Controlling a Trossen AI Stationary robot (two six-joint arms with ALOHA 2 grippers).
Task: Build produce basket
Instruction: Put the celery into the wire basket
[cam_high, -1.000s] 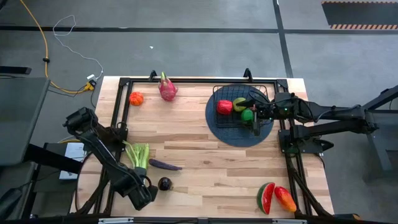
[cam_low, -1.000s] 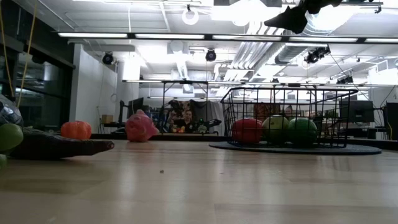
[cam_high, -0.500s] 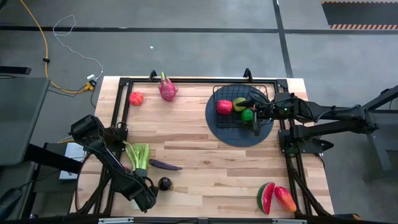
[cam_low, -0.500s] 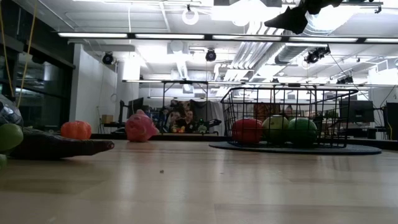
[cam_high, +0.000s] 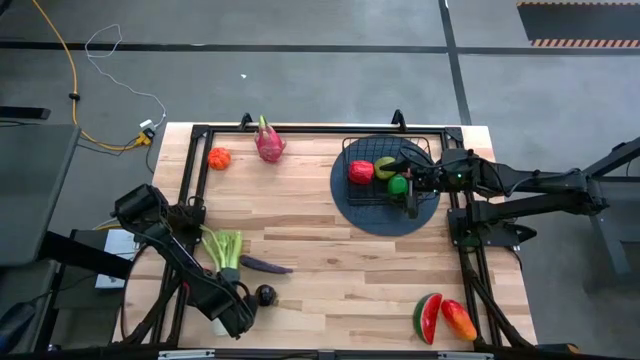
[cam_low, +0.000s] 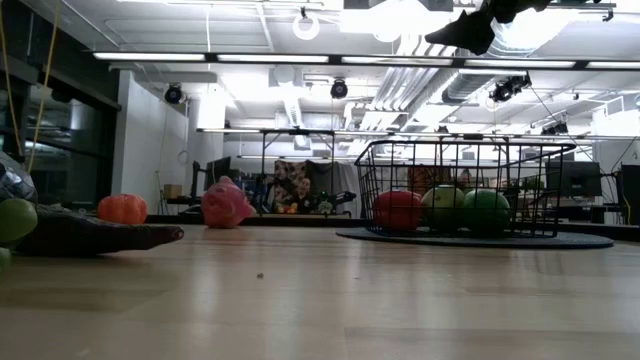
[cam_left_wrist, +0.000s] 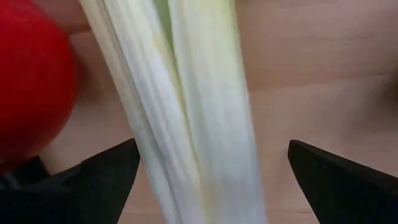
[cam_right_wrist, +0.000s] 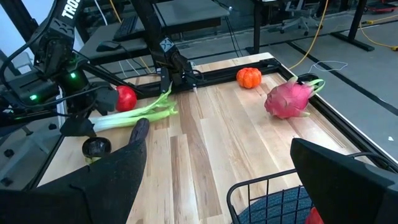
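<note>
Dark left end effector (cam_left_wrist: 211, 168) astride celery (cam_left_wrist: 186, 93)

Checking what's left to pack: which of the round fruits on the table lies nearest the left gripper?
The dark round fruit, on bare wood just beside the left gripper at the near edge. The orange one lies at the far side; a red one lies beside the celery; the rest sit in the basket.

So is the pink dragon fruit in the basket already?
No, the dragon fruit lies on the table, apart from the basket.
</note>
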